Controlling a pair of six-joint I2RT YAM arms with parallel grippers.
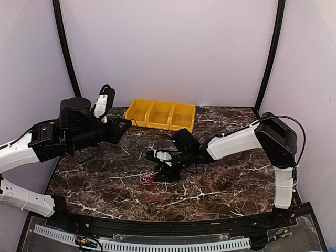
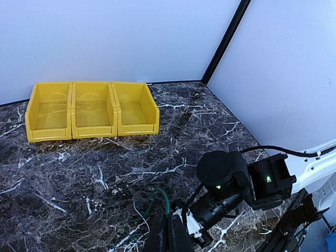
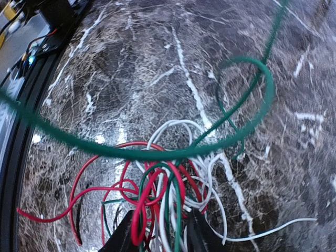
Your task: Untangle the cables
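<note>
Yellow bins sit at the back of the tabletop. The left end effector is raised at the left and pinched narrow on a green cable. The right end effector is low at the centre, closing on the tangled cables lying there.

The cables, thin red, white and green wires, lie knotted in a loose heap well in front of the yellow bins, one green strand looping clear of the heap.

green cable blurred, ends cropped.
</note>
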